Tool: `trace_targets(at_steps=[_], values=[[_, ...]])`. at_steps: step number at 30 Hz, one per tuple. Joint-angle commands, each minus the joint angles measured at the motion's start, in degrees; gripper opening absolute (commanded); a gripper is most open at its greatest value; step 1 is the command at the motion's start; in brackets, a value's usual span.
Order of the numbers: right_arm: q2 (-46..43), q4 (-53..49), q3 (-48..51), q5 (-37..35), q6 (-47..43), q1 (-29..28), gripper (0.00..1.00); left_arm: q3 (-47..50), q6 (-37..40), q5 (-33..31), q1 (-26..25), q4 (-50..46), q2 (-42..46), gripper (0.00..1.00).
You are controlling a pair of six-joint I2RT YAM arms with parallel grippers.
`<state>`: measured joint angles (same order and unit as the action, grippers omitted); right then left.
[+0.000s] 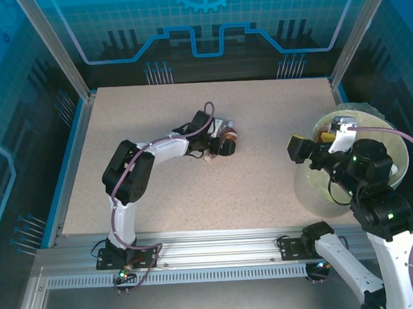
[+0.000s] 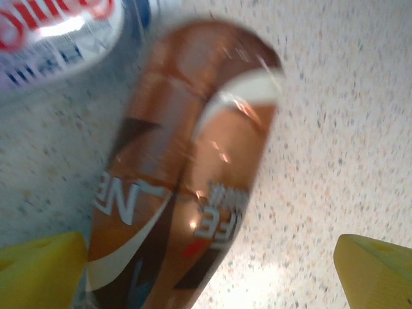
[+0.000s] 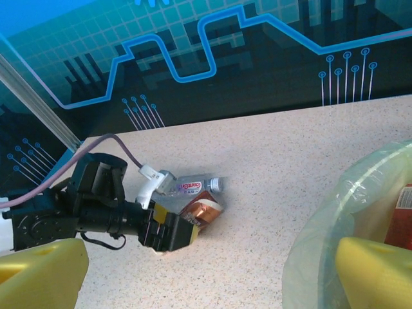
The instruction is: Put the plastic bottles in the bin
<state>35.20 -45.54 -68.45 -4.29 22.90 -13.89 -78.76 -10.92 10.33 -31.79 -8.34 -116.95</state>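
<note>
Two plastic bottles lie together mid-table: a crushed brown-labelled bottle point(image 2: 187, 174) point(image 3: 205, 209) point(image 1: 227, 134) and, beyond it, a clear bottle with red lettering point(image 2: 58, 32) point(image 3: 190, 185). My left gripper point(image 2: 209, 270) point(image 1: 223, 145) point(image 3: 174, 232) is open and low over the table, its yellow fingertips either side of the brown bottle, which sits close to the left finger point(image 2: 38, 270). The bin point(image 1: 311, 190) point(image 3: 335, 212), pale yellow-green with a bag liner, stands at the right. My right gripper point(image 3: 206, 277) point(image 1: 300, 149) hangs open and empty at the bin's left rim.
Something red-orange point(image 3: 402, 212) lies inside the bin. Blue walls with aluminium posts point(image 1: 48, 45) enclose the table. Bare speckled tabletop point(image 1: 263, 186) stretches between the bottles and the bin.
</note>
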Motion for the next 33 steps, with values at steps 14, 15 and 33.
trace_targets(at_steps=[14, 15, 33], values=[[-0.4, 0.73, 0.59, -2.15, 0.48, -0.79, 1.0, -2.28, 3.02, -19.29, -6.84, -16.24, -1.74, 0.75], [-0.4, 0.71, 0.54, -1.97, 0.52, -0.79, 1.0, -2.22, 3.2, -20.63, -7.34, -16.36, -1.86, 0.74], [0.83, 1.43, 1.34, 0.82, -0.29, -0.79, 1.0, 5.97, 2.43, -15.41, -8.73, -4.22, 5.65, 0.34]])
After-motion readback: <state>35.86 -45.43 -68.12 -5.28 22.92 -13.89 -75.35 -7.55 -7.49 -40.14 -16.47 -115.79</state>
